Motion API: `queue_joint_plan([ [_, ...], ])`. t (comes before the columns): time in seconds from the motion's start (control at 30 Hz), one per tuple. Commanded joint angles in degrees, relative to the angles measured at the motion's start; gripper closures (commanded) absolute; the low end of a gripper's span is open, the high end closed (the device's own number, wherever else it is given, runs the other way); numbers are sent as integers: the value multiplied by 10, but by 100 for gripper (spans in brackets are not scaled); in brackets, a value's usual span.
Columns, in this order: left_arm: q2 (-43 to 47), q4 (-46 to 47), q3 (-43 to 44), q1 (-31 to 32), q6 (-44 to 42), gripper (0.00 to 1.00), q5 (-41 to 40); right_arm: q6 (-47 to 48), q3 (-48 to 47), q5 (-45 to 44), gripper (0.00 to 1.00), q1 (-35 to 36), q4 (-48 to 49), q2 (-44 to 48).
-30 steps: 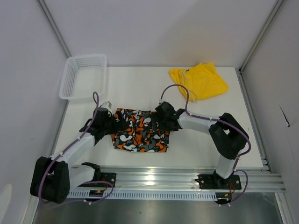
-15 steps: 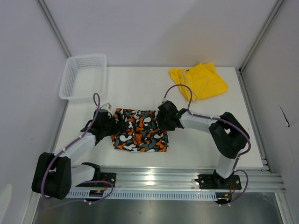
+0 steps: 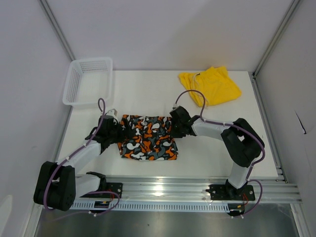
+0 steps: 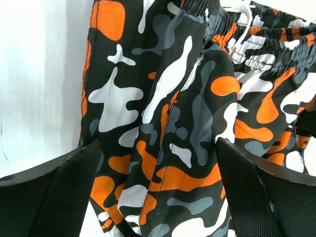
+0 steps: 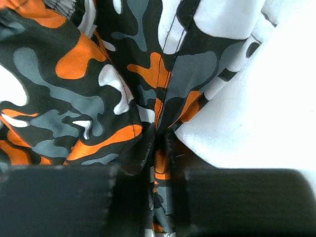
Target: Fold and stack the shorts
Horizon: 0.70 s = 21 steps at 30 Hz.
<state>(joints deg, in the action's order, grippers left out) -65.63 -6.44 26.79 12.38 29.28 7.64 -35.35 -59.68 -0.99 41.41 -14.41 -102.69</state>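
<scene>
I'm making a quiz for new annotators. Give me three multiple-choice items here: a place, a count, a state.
1. Where do the yellow shorts lie?
A. far right of the table
B. near left corner
C. middle of the near edge

2. How many pairs of shorts are there?
A. one
B. two
C. three

3. The right gripper is:
A. wide open
B. shut on the patterned shorts
C. out of view

Answers:
1 A: the top view shows them there.
2 B: one yellow, one patterned.
3 B: its wrist view shows cloth pinched tight.
</scene>
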Motion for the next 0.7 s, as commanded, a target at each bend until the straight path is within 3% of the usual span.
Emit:
queue_joint_plan([
  [0.0,14,20,-9,-12,-12,1,-7,13,20,9,62,-7,1,2],
  [0.07,18,24,-16,-17,-11,1,-3,15,28,31,43,-13,15,7],
  [0.17,30,32,-24,-24,-10,1,5,16,47,56,26,-22,42,24],
  [0.33,33,37,-28,-28,-7,1,16,9,89,128,8,-41,118,54],
  [0.5,33,41,-32,-34,-4,1,19,3,112,155,6,-54,138,58],
  [0.67,24,39,-29,-37,-4,1,22,-18,158,229,5,-92,225,57],
])
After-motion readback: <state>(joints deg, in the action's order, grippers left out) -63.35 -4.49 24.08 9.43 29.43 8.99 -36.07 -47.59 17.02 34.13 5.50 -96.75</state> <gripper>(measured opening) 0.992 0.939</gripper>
